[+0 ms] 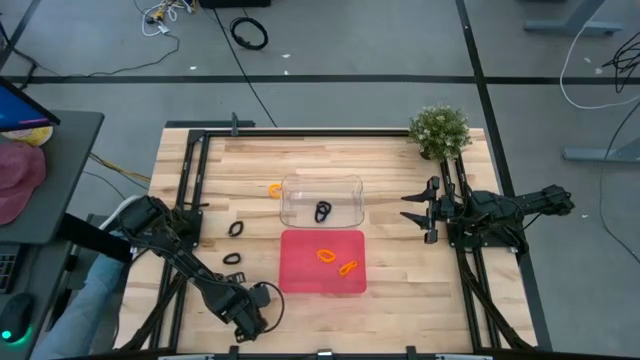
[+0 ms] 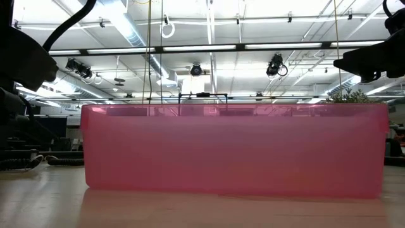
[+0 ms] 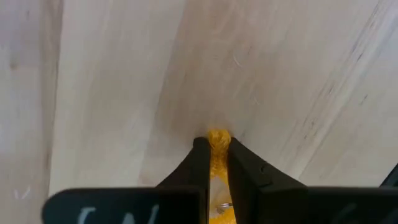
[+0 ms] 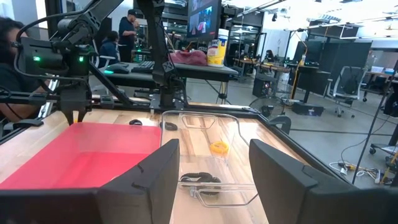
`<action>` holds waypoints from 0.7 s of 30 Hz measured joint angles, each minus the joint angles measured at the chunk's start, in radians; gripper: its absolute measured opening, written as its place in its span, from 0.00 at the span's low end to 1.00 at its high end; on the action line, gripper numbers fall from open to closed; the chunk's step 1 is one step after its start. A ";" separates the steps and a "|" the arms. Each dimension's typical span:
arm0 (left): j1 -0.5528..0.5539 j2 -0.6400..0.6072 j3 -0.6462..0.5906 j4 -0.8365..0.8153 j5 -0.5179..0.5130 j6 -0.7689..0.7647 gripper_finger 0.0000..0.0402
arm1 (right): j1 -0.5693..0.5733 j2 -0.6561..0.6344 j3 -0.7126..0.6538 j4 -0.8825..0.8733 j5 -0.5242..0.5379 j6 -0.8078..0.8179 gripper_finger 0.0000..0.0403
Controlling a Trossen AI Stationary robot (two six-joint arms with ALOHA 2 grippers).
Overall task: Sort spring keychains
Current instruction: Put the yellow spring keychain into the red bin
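Note:
My left gripper is near the table's front edge, left of the red tray, pointing down and shut on an orange spring keychain. It also shows in the right wrist view. Two orange keychains lie in the red tray. A black keychain lies in the clear tray. Another orange one lies on the wood left of the clear tray, and black ones lie farther left. My right gripper waits open and empty, right of the clear tray. My left gripper pinches the orange keychain between its two fingers, which come from above and point down at the wood. A bit of the coil sticks out past the fingertips. Whether the keychain touches the table, I cannot tell.
A small potted plant stands at the table's far right corner. Black frame rails run along the left and right sides. In the low view the red tray's wall fills the middle of the picture. People show in the room beyond.

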 joint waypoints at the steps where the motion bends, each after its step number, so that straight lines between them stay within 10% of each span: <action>1: 0.000 0.000 0.000 0.000 -0.001 0.000 0.08 | 0.000 0.000 0.000 0.000 0.000 0.000 0.49; 21: -0.002 0.000 0.000 0.001 -0.007 0.002 0.08 | 0.000 0.000 0.000 0.000 0.000 0.000 0.49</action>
